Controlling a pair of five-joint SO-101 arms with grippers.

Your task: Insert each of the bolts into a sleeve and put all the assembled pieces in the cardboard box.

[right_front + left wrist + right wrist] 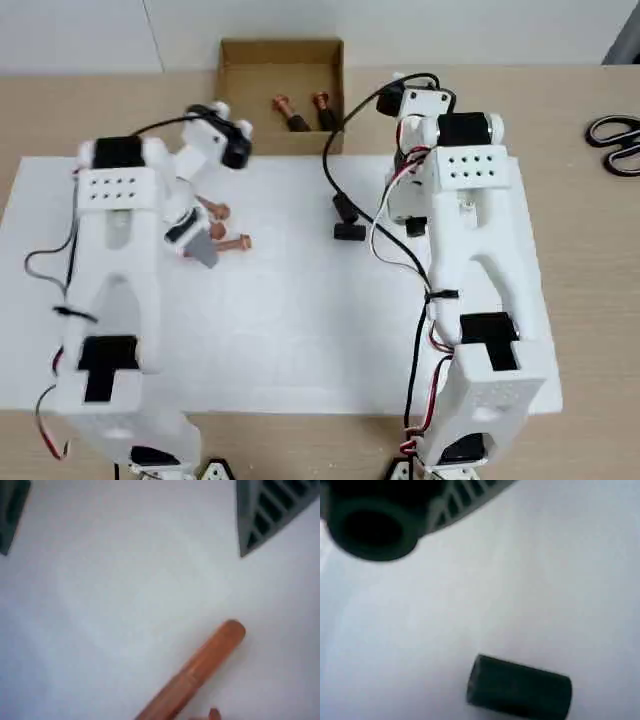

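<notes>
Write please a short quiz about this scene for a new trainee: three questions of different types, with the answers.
1. How many assembled pieces lie in the cardboard box?
2. True or false: the scissors lie off the white sheet.
3. What lies nearest the left gripper? A) a bolt B) the scissors C) the cardboard box

Key: 1. two; 2. true; 3. A

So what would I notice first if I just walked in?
Two big white robot arms stand side by side: the left arm and the right arm. Behind them, a cardboard box holds two brown bolts. More loose bolts lie on the white sheet by the left arm.
</notes>
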